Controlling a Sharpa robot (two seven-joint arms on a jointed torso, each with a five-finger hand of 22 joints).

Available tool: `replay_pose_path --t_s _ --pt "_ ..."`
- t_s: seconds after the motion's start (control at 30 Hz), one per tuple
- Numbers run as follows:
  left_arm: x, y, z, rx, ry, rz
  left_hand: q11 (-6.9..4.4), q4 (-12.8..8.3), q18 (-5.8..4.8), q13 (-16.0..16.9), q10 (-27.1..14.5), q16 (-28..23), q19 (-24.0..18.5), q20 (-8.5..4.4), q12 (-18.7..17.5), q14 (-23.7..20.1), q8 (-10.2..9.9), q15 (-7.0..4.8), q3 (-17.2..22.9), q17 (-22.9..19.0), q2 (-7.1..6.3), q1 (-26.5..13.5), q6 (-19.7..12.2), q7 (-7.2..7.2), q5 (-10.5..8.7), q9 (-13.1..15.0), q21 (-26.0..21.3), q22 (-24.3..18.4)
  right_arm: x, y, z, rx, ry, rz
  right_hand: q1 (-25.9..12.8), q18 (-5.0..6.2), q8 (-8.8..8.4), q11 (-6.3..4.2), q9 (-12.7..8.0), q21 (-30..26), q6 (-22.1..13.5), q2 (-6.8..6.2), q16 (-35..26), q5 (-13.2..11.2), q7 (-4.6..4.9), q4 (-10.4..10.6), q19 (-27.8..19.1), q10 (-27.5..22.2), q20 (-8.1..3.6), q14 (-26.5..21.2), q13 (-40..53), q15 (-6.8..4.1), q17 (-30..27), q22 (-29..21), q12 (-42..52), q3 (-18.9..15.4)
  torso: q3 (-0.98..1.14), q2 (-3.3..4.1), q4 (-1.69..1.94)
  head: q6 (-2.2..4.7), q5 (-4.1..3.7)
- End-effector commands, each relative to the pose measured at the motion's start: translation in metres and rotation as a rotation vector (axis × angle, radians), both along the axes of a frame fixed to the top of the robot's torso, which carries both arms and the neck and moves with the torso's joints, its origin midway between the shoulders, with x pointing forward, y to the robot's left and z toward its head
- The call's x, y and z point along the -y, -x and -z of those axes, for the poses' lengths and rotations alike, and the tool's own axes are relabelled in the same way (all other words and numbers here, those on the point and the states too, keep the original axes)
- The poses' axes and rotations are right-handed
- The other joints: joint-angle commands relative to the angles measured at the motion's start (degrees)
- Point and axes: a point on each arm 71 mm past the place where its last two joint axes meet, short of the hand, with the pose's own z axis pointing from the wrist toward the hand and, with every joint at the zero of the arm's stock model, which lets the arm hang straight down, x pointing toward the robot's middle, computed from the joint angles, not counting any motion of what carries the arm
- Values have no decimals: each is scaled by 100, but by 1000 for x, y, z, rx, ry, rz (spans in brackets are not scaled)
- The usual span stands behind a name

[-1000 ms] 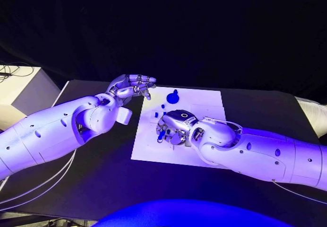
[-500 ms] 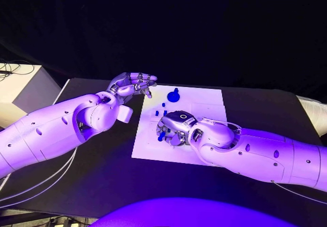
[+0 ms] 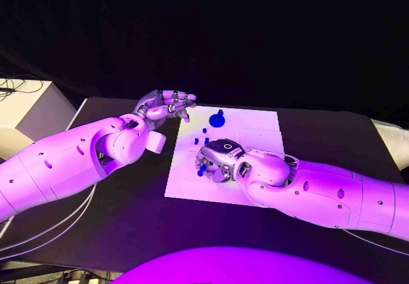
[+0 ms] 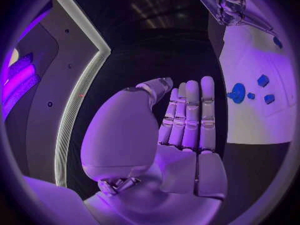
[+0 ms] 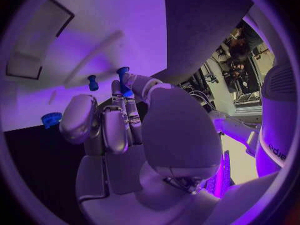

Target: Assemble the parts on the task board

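Observation:
The white task board (image 3: 256,127) lies in the middle of the black table. My right hand (image 3: 219,160) rests low over the board's near left part and pinches a small blue peg (image 5: 124,80) between its fingertips and thumb. A second blue peg (image 5: 92,81) stands on the board just beyond the fingers. A round blue part (image 3: 216,120) sits near the far edge, with small blue pieces (image 3: 200,141) between it and the right hand. My left hand (image 3: 166,106) hovers off the board's far left corner, its fingers (image 4: 190,115) straight, holding nothing.
A white box (image 3: 25,112) stands beside the table at the far left. A rectangular recess (image 5: 37,40) is cut into the board beyond the right hand. Bare black table (image 3: 127,207) lies on the near side of the board.

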Motion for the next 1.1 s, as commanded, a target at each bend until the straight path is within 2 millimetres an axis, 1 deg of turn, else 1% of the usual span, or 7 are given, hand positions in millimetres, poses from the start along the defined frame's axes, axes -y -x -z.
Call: replay_pose_path --t_s 0.03,0.33,0.43,0.57,0.63,0.9,1.1 --pt "2 1 -1 2 12 17 6 19 85 6 -31 -39 43 0 16 4 37 9 -15 -5 45 5 -4 26 -4 -9 -19 -5 -1 0 2 19 28 0 39 -92 20 -254 9 8 38 81 13 33 -11 -12 -10 296 -20 182 122 -53 -2 8 13 27 -1 2 6 -5 1" --pt "2 1 -1 1 12 17 6 19 85 6 -31 -39 43 0 16 4 37 9 -15 -5 45 5 -4 26 -4 -9 -19 -5 -5 3 7 1 60 -26 -56 -89 17 -231 35 -21 -19 29 -8 38 12 -53 -27 246 -10 171 130 -36 -46 -11 -48 26 0 -3 -7 -30 17" --pt "2 1 -1 1 12 17 6 19 85 6 -31 -39 43 0 16 4 37 9 -15 -5 45 5 -4 26 -4 -9 -19 -5 -5 4 7 -8 52 -38 -281 -95 -108 -142 15 -39 -268 -144 1 284 81 -38 -44 21 40 171 95 37 -48 -12 -223 -65 2 -5 -12 -35 21" --pt "2 1 -1 0 11 17 6 19 85 6 -31 -39 43 0 16 4 37 9 -15 -5 45 5 -4 26 -4 -9 -19 -5 -6 5 7 -11 36 -45 -544 -79 -362 -37 -65 -123 -717 -424 0 266 143 36 -77 -386 123 157 -2 129 -85 -76 -365 -224 3 -7 -7 -35 18" --pt "2 1 -1 0 11 16 6 19 85 6 -31 -39 43 0 16 4 37 9 -15 -5 45 5 -4 26 -4 -9 -19 -5 -5 5 6 -8 25 -44 -582 -48 -469 -13 -101 -253 -910 -491 -37 198 177 48 -118 -595 148 132 -54 146 -161 -193 -352 -342 3 -6 -5 -30 15" --pt "1 1 -1 -1 10 17 6 19 85 6 -31 -39 43 0 16 4 37 9 -15 -5 45 5 -4 26 -4 -9 -19 -5 -3 3 4 9 -7 -30 -477 -4 -562 38 -131 -480 -1066 -442 -88 182 233 35 -175 -943 196 99 -112 187 -277 -391 -305 -709 2 -4 -4 -24 8" --pt "1 1 -1 -3 9 16 4 35 85 10 -37 -45 57 -2 28 7 51 7 -24 -4 49 10 -6 24 -4 -15 -41 -21 0 2 3 23 -28 -12 -339 35 -585 61 -143 -706 -1088 -336 -144 194 238 56 -227 -1166 214 71 -124 204 -389 -589 -246 -1023 3 -1 -3 -21 1"
